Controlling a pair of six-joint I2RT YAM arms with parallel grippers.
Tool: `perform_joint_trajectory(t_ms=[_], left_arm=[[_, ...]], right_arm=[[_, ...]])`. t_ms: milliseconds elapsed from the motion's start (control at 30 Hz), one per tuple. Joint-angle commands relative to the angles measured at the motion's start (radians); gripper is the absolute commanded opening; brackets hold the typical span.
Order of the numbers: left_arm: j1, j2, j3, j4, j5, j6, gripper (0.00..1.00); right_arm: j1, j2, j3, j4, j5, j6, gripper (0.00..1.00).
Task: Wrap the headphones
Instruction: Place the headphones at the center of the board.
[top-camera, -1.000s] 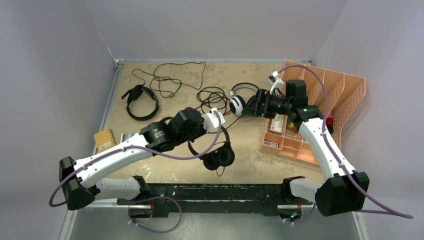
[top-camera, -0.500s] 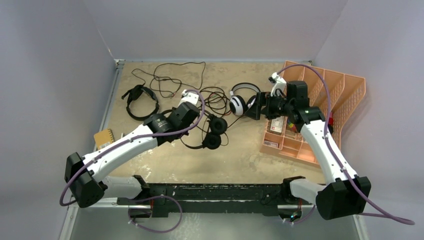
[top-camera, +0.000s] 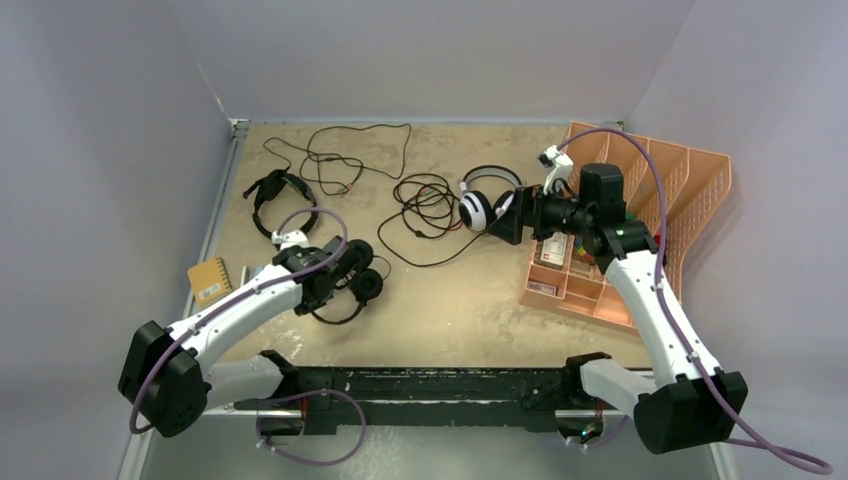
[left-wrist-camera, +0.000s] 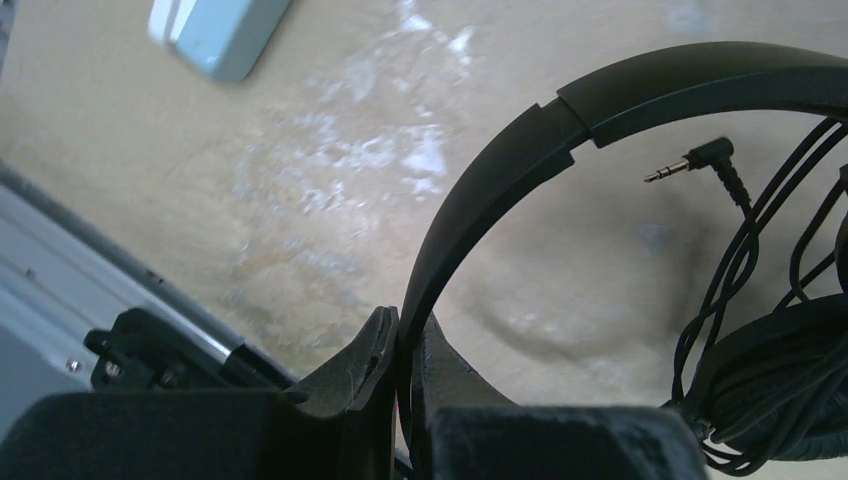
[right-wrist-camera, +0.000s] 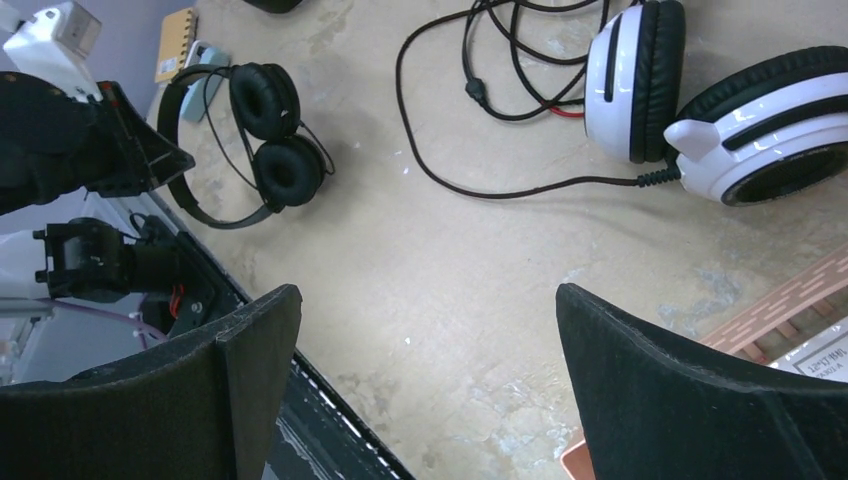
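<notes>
Left gripper (top-camera: 322, 295), top view: clamped on the thin band of the small black round-padded headphones (top-camera: 368, 288), near left on the tan table (top-camera: 480, 300). Left wrist view: band looked stiff, the black cable (left-wrist-camera: 742, 240) limp. Right wrist view: right gripper (right-wrist-camera: 425, 300), jaws wide apart and empty, hovered near the white-and-black over-ear headphones (right-wrist-camera: 700, 150); light, probably slippery cups, so the headband seemed the better hold.

Tan table (top-camera: 480, 300), headphones (top-camera: 476, 209), notebook (top-camera: 209, 279), orange tray (top-camera: 705, 185)

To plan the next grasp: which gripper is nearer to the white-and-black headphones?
Right. The right gripper is open just beside the white-and-black headphones; the left gripper is far off, shut on the small black headphones.
</notes>
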Motion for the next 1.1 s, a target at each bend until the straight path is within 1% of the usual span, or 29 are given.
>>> perform_joint_trajectory(t_ms=[0, 133, 233, 333, 400, 533, 700, 967, 1000, 1067], left_arm=[[0.054, -0.039, -0.015, -0.077, 0.022, -0.203, 0.0], [0.118, -0.057, -0.034, -0.118, 0.026, -0.253, 0.0], [0.224, -0.108, -0.08, -0.099, 0.086, -0.247, 0.0], [0.282, -0.137, -0.077, -0.11, 0.11, -0.27, 0.0], [0.32, -0.121, -0.073, -0.119, 0.125, -0.276, 0.0], [0.355, -0.018, -0.049, -0.178, 0.129, -0.346, 0.0], [0.436, 0.005, -0.09, -0.144, 0.191, -0.346, 0.0], [0.449, 0.067, -0.068, -0.177, 0.147, -0.386, 0.0], [0.45, 0.079, -0.064, -0.179, 0.145, -0.387, 0.02], [0.45, 0.091, -0.06, -0.18, 0.139, -0.391, 0.11]], right_arm=[[0.001, -0.021, -0.009, 0.047, -0.058, -0.008, 0.99], [0.003, -0.019, -0.02, 0.057, -0.075, 0.0, 0.99], [0.005, -0.014, -0.026, 0.063, -0.086, 0.006, 0.99], [0.007, -0.012, -0.031, 0.063, -0.087, 0.008, 0.99], [0.007, -0.011, -0.029, 0.06, -0.073, 0.008, 0.99], [0.007, -0.004, -0.021, 0.052, -0.062, 0.006, 0.99], [0.007, 0.014, -0.006, 0.045, -0.06, 0.004, 0.99], [0.007, 0.043, 0.013, 0.035, -0.044, -0.003, 0.99], [0.007, 0.048, 0.018, 0.03, -0.038, -0.007, 0.99], [0.007, 0.056, 0.036, 0.017, -0.016, -0.015, 0.99]])
